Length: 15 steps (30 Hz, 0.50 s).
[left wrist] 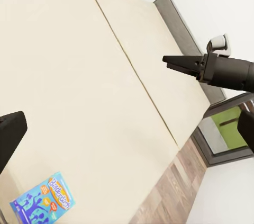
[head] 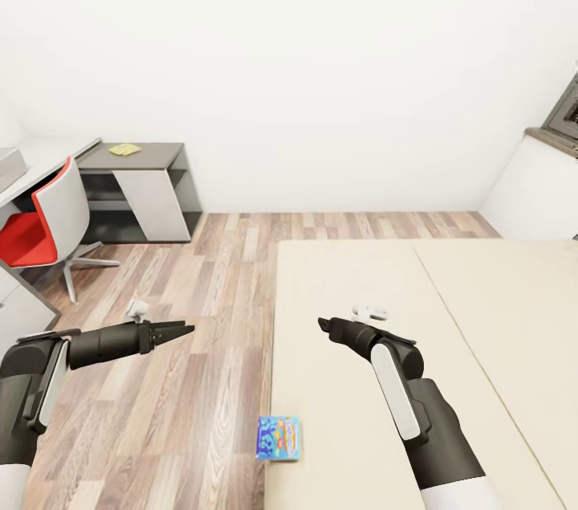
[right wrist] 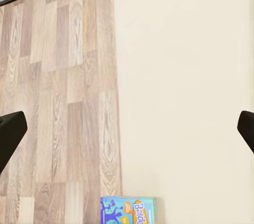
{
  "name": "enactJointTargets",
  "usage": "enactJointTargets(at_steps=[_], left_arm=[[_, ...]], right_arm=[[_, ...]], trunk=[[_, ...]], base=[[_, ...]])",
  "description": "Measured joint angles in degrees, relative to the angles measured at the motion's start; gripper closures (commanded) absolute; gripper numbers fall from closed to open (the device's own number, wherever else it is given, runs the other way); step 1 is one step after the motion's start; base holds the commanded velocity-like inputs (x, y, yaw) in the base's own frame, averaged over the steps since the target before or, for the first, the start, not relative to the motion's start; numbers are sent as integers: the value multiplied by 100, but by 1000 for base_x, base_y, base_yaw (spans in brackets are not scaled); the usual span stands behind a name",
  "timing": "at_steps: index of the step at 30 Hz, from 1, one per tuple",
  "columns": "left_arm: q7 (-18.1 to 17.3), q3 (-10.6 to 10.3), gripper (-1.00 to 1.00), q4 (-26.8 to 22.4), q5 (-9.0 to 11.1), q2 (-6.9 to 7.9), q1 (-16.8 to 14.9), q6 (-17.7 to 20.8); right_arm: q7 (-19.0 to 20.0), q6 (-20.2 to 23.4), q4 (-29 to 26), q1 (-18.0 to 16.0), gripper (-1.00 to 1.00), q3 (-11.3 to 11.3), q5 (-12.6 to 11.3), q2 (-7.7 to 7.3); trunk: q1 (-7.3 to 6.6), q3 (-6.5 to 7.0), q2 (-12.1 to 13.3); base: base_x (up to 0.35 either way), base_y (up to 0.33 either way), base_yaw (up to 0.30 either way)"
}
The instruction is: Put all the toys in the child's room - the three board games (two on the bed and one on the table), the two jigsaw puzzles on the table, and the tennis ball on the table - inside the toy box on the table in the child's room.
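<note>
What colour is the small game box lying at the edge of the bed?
Blue game box, clearest in the left wrist view.

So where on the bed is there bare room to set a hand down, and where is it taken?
The bed is bare across both mattress halves, from the centre seam out to the far edge. The one occupied spot is the near corner by the floor, where the small blue board game lies at the mattress edge.

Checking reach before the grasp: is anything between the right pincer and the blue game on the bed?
Nothing visible: only bare mattress lies between the right pincer and the blue game at the bed's edge.
</note>
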Motion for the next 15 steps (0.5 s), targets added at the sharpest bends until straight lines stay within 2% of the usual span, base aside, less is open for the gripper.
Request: enactJointTargets(at_steps=[15], left_arm=[[0, 2, -100, 0, 0, 0, 0, 0]], right_arm=[[0, -8, 9, 0, -100, 3, 0, 8]], trunk=[[0, 143, 0]], base=[[0, 0, -83]])
